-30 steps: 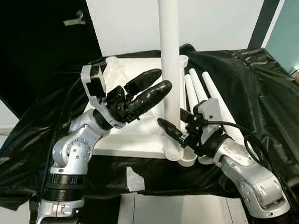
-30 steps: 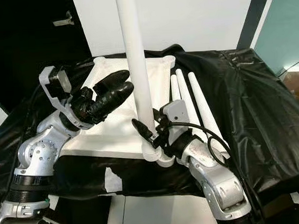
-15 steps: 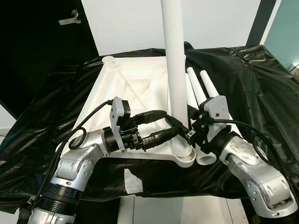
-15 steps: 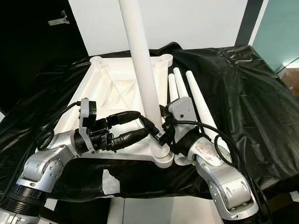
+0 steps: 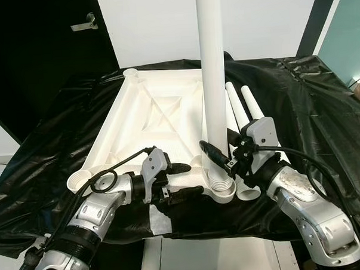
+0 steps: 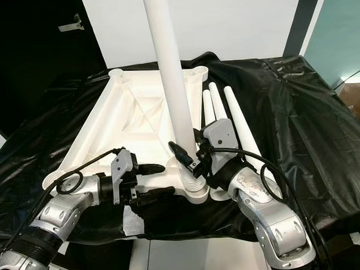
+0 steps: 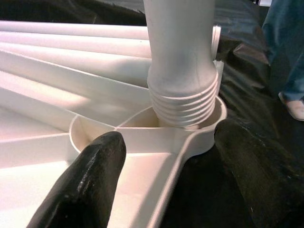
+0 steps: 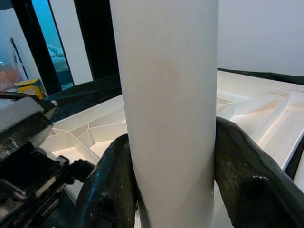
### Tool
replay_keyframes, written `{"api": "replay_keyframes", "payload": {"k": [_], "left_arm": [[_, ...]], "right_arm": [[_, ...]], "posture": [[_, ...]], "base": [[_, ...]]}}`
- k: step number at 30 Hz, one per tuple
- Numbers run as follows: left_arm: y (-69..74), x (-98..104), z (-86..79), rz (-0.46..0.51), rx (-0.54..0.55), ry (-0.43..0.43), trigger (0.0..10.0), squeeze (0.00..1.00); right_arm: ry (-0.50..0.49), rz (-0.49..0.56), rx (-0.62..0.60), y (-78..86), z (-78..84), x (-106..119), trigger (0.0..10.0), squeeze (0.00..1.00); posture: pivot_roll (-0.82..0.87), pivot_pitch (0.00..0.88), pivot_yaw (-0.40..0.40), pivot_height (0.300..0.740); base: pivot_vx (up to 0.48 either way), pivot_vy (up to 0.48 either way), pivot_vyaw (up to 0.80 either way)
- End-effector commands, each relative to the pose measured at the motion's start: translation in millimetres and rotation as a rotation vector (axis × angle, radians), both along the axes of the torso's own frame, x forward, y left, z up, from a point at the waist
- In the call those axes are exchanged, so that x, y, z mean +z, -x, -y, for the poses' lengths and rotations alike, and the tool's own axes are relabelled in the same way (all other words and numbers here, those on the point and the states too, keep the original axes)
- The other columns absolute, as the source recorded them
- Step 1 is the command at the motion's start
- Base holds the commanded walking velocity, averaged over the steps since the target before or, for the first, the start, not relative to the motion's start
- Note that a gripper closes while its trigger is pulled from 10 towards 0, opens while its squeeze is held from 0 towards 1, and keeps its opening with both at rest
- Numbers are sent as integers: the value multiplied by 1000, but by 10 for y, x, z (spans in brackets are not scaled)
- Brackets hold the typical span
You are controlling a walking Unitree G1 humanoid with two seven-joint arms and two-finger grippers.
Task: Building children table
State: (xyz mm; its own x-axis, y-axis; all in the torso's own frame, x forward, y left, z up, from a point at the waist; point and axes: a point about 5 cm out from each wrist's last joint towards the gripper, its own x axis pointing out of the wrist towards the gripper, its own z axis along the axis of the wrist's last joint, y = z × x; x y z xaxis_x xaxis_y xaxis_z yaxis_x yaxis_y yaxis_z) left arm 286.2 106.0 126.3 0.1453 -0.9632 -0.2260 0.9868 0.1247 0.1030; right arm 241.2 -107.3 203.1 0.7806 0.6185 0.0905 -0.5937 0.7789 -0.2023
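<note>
Left wrist view shows you the upright table leg (image 7: 183, 52) at the corner socket (image 7: 209, 128), not yet screwed in; right gripper (image 5: 220, 157) clamps it, left gripper (image 5: 185, 179) stands open astride the tabletop edge (image 5: 182, 180).

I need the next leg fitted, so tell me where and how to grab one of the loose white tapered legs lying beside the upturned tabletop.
Grip the outermost loose white tapered leg around mid-shaft, from above, claw fingers straddling it crosswise. It lies flat on the black sheet with its outer side free; the other loose legs crowd its inner side.

Upright leg (image 5: 212, 74) in tabletop (image 5: 150, 127) corner; spare legs (image 5: 243, 111) right.
</note>
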Motion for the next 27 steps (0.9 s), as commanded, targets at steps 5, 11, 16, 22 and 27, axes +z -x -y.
{"api": "replay_keyframes", "payload": {"k": [5,11,16,22,27], "left_arm": [[-48,-128,1,43,-20,-110,10000,0],[-197,-235,19,140,81,-234,10000,0],[-254,-285,21,175,123,-286,10000,0],[-283,-283,-6,154,110,-282,10000,0],[-249,-423,-65,119,61,-389,0,0]], "right_arm": [[47,-54,-21,3,35,-114,10000,0],[60,-60,-19,34,29,-152,10000,0],[68,-82,-13,80,30,-225,10000,0],[64,-103,-27,108,45,-288,10000,0],[70,-95,-36,107,54,-283,10000,0]], "posture": [[-162,11,59,740],[-162,13,63,740],[-162,15,66,740],[-162,18,68,740],[-166,23,73,740]], "base": [[0,0,0],[0,0,0],[0,0,0],[0,0,0],[0,0,0]]}}
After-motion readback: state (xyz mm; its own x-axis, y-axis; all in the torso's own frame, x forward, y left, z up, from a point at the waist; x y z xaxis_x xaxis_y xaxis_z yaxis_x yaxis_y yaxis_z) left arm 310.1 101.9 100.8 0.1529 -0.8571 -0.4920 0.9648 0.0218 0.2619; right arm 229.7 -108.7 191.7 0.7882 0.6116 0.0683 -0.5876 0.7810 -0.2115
